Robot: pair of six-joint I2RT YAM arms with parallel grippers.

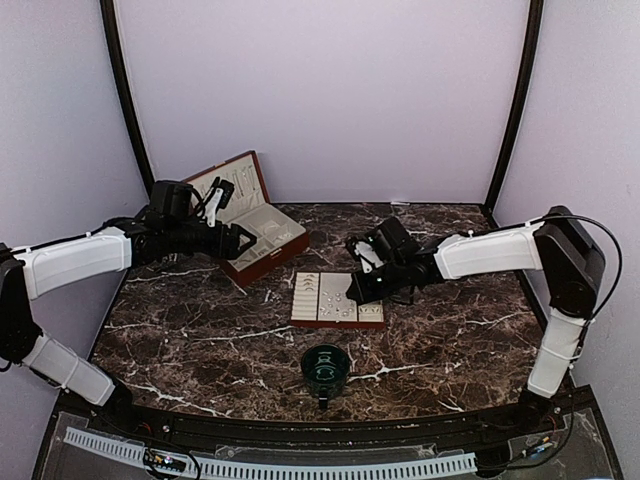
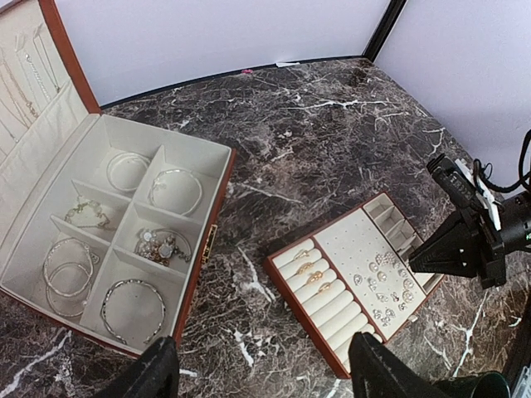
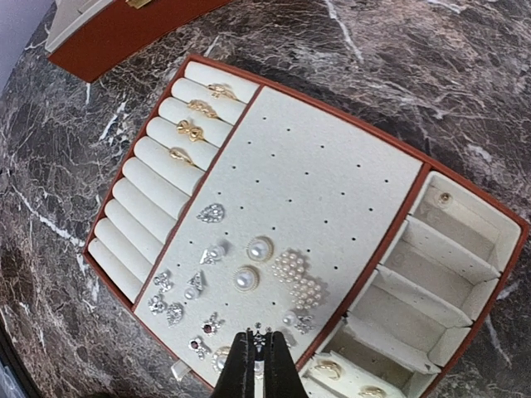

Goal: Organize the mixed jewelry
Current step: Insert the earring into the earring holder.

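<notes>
The mixed jewelry lies in two cream-padded cases. A small tray (image 3: 332,191) holds several gold rings (image 3: 195,108) on its rolls and several silvery and pearl earrings (image 3: 249,274) on its pinhole pad. My right gripper (image 3: 260,336) hangs just over the pad's near edge, shut on a tiny silvery earring (image 3: 260,340). In the top view the right gripper (image 1: 352,292) is at the tray's (image 1: 337,324) right side. My left gripper (image 2: 265,377) is open and empty above bare table, between the tray (image 2: 286,290) and the open jewelry box (image 2: 207,274) of bracelets.
The red-brown jewelry box (image 1: 262,262) stands open at the back left, its lid raised with chains hanging inside. A dark green cup (image 1: 326,366) sits at the table's near middle, just in front of the tray. Dark marble surrounds both.
</notes>
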